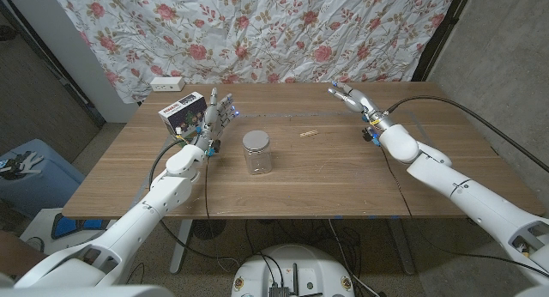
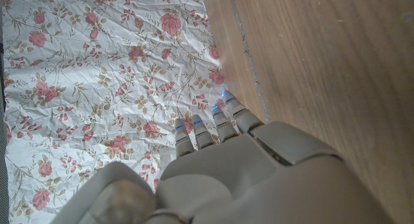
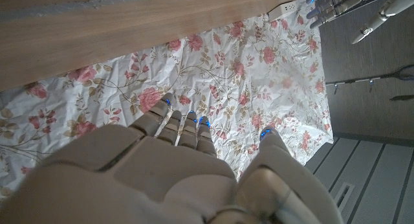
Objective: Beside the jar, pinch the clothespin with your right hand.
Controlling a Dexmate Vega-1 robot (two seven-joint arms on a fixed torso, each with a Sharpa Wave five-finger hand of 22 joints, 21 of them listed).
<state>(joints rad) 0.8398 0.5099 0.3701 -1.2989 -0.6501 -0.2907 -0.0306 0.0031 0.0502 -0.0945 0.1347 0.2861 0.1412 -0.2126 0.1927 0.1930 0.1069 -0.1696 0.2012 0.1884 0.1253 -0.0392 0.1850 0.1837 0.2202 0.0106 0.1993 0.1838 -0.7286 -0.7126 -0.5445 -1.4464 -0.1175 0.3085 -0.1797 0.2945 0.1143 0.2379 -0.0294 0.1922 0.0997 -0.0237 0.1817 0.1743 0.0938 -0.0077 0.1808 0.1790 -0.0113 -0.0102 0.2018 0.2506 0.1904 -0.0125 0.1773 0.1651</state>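
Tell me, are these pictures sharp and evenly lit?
Head view: even, soft light, sharp; the jar casts only a faint shadow. Left wrist view: the left hand close up looks soft. Right wrist view: the right hand likewise, with small blue lights on its fingers.

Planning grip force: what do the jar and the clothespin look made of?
Jar: clear glass or plastic, glossy, since the table shows through it; its lid looks like dull grey metal. Clothespin: probably bare wood, pale tan and matte, though too small to be sure.
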